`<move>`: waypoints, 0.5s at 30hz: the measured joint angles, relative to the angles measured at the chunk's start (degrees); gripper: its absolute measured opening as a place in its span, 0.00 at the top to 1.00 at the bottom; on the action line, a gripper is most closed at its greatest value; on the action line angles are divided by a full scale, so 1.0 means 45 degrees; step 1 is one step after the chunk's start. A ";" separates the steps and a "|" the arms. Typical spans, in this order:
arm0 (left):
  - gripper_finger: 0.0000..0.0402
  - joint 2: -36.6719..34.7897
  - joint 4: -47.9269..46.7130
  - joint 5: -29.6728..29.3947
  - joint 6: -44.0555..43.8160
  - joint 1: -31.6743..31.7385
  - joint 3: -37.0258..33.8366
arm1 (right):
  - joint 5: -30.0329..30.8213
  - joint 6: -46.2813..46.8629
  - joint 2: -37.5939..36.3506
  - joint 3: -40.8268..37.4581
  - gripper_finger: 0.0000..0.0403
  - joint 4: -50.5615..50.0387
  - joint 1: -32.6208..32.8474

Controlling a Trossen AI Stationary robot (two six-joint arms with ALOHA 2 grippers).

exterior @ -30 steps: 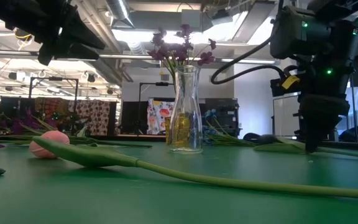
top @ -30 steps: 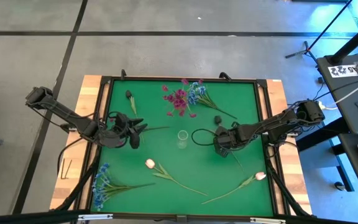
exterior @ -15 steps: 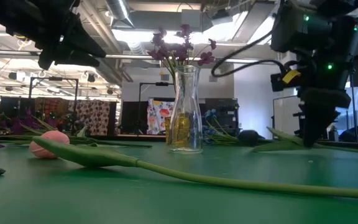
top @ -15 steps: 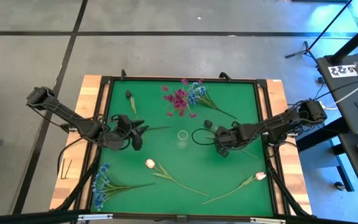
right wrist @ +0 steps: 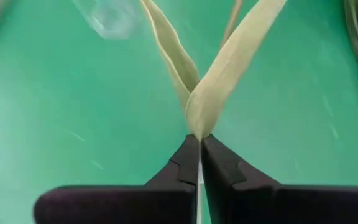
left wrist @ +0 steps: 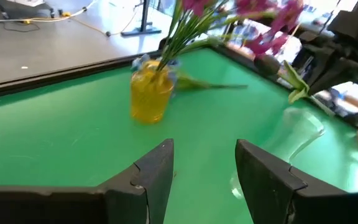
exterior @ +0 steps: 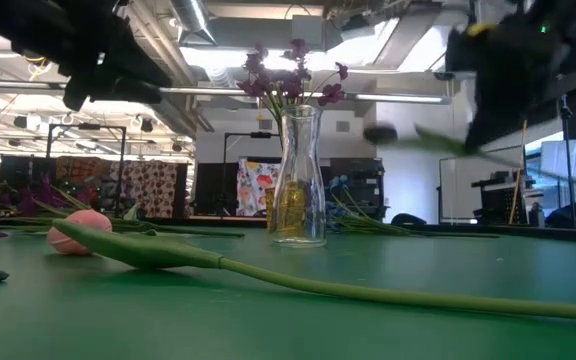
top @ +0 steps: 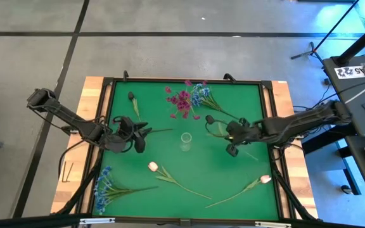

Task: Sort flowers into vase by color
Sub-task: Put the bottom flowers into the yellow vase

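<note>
My right gripper (right wrist: 199,142) was pinched tight on the dark-bud flower (top: 211,118), right where its two pale leaves (right wrist: 229,59) split apart. I think I held it low on the stem so the bud end could swing free and point at the vase. In the high view that gripper (top: 232,135) was to the right of the clear vase (top: 185,140) and not touching it. In the low view the flower (exterior: 380,132) hung up in the air, off the green mat (top: 233,171).

My left gripper (left wrist: 204,163) waited with its fingers apart and nothing in them. It hung on the other side of the vase, out of the way, I guess so the arms would not bump.

The vase stood in the middle of the mat and was still empty. In the low view it seemed about as tall as the stems need to stand up.

A magenta bunch stood in a yellow vase, and the other flowers lay flat on the mat: a blue bunch (top: 201,94) at the far edge, one more dark bud (top: 132,98), a blue bunch (top: 104,183) by the near left corner, and two pink tulips (top: 153,166) (top: 265,179).

I could not read any words or labels.
</note>
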 joint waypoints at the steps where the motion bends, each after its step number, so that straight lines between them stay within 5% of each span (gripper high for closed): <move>1: 0.59 0.0000 0.0388 0.0005 0.0280 0.0004 0.0000 | -0.0050 -0.0183 -0.0340 0.0000 0.98 0.0291 0.0000; 9: 0.59 0.0000 0.4711 0.1015 0.4230 -0.0005 0.0000 | -0.0043 -0.2305 -0.2040 0.0008 0.97 0.3235 0.0000; 15: 0.59 0.0000 0.7822 0.3369 0.6914 0.0004 0.0000 | -0.0514 -0.4052 -0.2063 0.0010 0.97 0.6460 0.0000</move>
